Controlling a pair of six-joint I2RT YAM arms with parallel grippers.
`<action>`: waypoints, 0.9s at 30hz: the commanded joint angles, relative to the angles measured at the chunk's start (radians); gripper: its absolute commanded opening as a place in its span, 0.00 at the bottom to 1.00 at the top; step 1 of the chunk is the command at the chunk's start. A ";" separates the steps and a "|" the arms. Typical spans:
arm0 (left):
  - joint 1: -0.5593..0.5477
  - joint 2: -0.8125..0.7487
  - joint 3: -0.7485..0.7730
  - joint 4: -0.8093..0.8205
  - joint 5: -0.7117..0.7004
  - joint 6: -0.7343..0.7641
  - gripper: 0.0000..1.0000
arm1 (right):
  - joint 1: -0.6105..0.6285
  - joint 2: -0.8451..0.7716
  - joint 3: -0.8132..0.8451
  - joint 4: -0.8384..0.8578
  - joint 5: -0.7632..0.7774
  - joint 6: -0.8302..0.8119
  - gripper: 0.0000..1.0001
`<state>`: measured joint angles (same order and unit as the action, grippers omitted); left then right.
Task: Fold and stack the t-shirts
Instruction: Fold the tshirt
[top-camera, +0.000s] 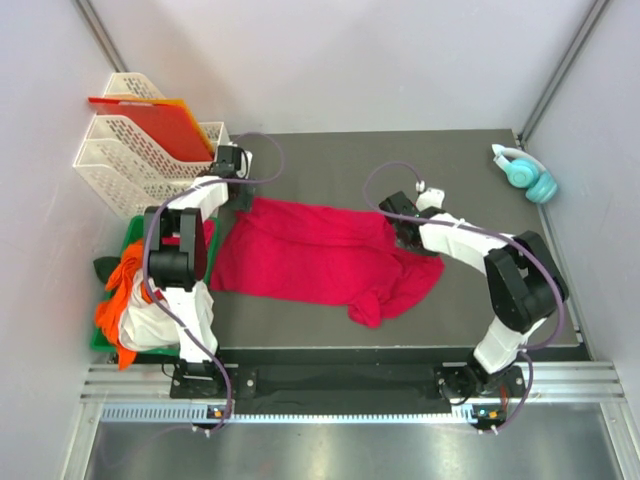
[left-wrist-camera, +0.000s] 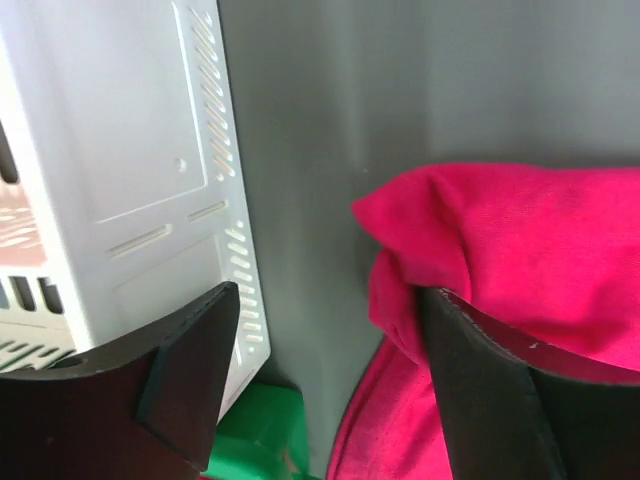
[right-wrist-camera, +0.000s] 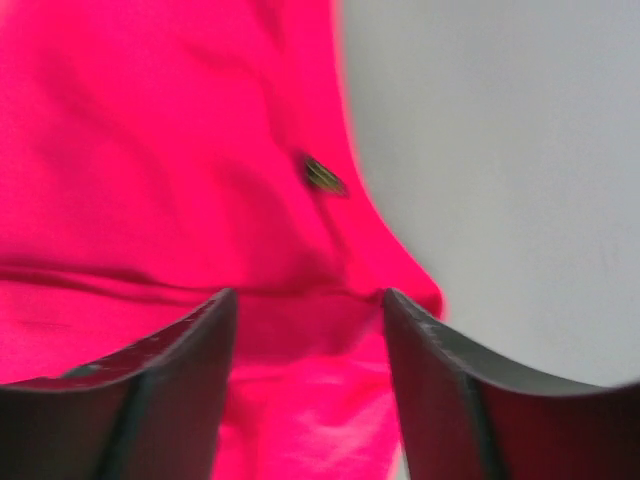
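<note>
From above, the crimson-red cloth t-shirt lay rumpled lengthwise on the dark grey table mat, with a bunched part at its near right end. The left gripper stood at its far-left corner and the right gripper at its far-right edge. The orange and white shirts were heaped in a green bin at the left. The fold looked half done, so the next move likely called for gripping an edge again.

The left wrist view added what the top hid: the left gripper had its jaws wide apart and empty, beside a white slotted plastic basket.

The blurred right wrist view showed the right gripper parted over the cloth and holding nothing, with a small dark tag on the shirt.
</note>
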<state>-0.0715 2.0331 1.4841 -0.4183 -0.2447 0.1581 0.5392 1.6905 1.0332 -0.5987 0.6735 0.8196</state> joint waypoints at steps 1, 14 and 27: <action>0.015 -0.080 0.065 0.033 0.082 -0.043 0.79 | 0.001 0.003 0.207 0.062 0.009 -0.125 0.64; -0.017 0.078 0.189 0.009 0.140 -0.074 0.63 | -0.025 0.192 0.378 0.106 -0.037 -0.215 0.58; -0.053 0.156 0.220 -0.002 0.140 -0.061 0.57 | -0.076 0.322 0.429 0.103 -0.101 -0.194 0.51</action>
<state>-0.1135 2.1761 1.6775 -0.4198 -0.1154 0.0956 0.4873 1.9911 1.4055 -0.5076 0.5953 0.6109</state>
